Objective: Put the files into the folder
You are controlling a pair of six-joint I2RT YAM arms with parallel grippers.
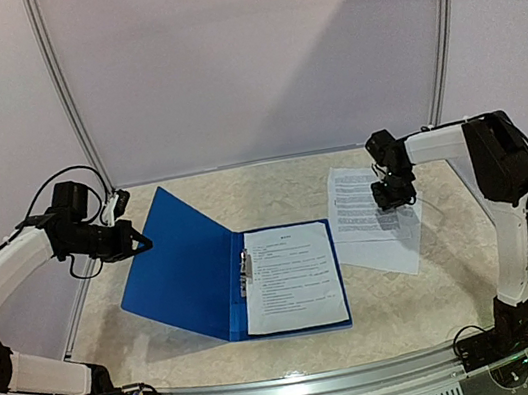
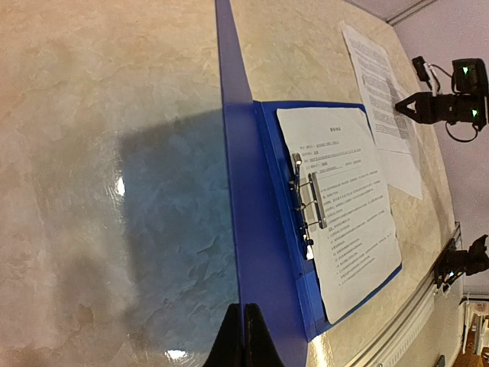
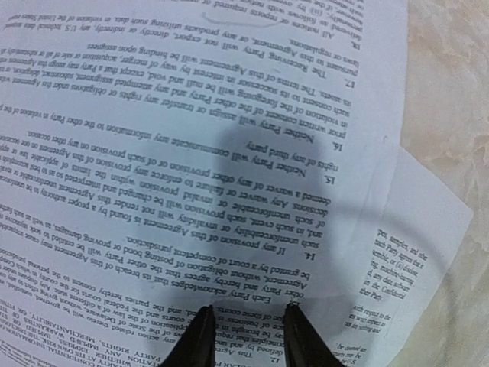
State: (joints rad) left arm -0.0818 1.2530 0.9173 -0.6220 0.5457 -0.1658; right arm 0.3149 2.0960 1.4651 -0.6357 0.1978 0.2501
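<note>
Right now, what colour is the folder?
The folder is royal blue; the top external view shows it best.

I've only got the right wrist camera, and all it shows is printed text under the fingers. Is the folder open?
Observer: Yes. The folder lies open, left of the loose sheets, with its cover tilted up.
Operator: What's holding the cover up?
Observer: The left hand is shut on the cover's outer edge.
Operator: Anything filed already?
Observer: One printed sheet lies on the folder's right half, beside the metal clip.
</note>
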